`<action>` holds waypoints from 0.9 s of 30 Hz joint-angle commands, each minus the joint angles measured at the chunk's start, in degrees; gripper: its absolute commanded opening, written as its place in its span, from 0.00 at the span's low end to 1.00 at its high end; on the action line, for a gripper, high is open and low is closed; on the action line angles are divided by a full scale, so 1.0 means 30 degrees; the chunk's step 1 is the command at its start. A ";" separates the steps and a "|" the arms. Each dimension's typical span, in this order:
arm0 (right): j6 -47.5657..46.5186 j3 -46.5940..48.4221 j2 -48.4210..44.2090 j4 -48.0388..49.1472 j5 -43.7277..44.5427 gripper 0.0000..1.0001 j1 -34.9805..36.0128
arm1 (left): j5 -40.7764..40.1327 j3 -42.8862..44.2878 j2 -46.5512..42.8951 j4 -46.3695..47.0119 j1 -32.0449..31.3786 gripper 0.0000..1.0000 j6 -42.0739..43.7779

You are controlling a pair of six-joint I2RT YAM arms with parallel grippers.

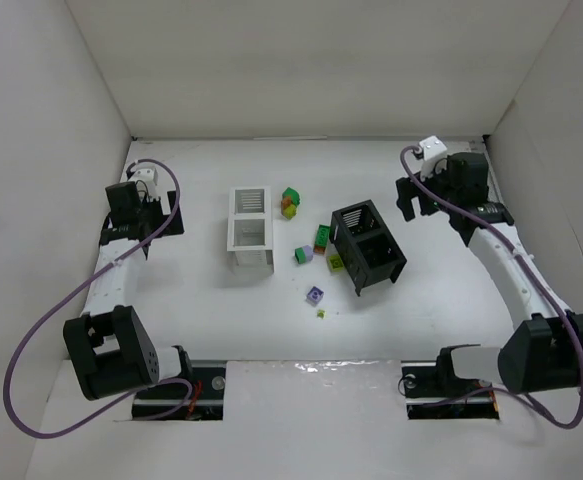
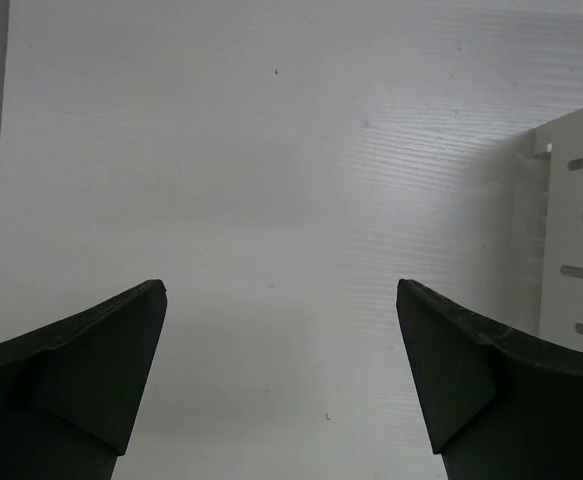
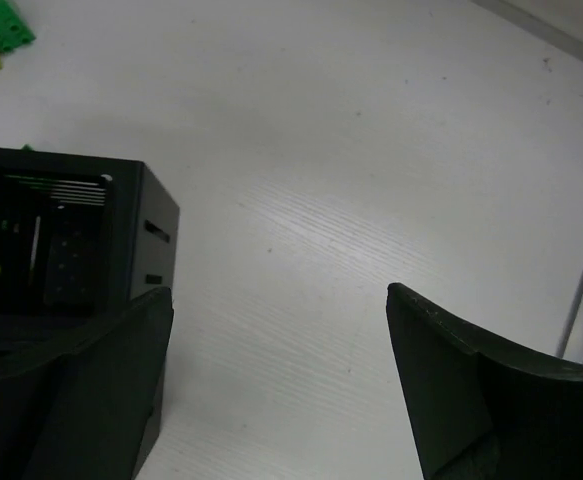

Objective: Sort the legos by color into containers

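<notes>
The white box (image 1: 249, 229) and the black box (image 1: 368, 245) stand mid-table. Small legos lie between them: green (image 1: 291, 195), orange and yellow (image 1: 288, 210), green (image 1: 323, 235), red (image 1: 319, 249), green with lavender (image 1: 303, 255), yellow-green (image 1: 336, 263), and lavender (image 1: 315, 295) in front. My left gripper (image 1: 154, 210) is open and empty over bare table (image 2: 279, 290), left of the white box (image 2: 574, 240). My right gripper (image 1: 411, 200) is open and empty (image 3: 279, 292), right of the black box (image 3: 61, 240). A green lego (image 3: 1, 25) shows beyond it.
White walls enclose the table on the left, back and right. A tiny yellow-green piece (image 1: 321, 314) lies in front of the lavender lego. Purple cables loop from both arms. The arm bases stand at the near edge.
</notes>
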 commanded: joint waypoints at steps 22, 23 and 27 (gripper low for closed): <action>0.2000 0.7698 0.6211 -0.5960 0.4249 0.93 0.4346 | -0.0295 0.0336 -0.0636 0.0192 0.0078 0.99 0.0259; 0.2000 0.8050 0.6568 -0.6370 0.4251 0.92 0.4346 | -0.0295 0.0336 -0.0636 0.0192 0.0078 0.99 0.0085; 0.1824 0.9429 0.7829 -0.7307 0.4016 0.92 0.4346 | -0.0501 0.0160 -0.0460 0.0366 0.0078 0.99 0.0083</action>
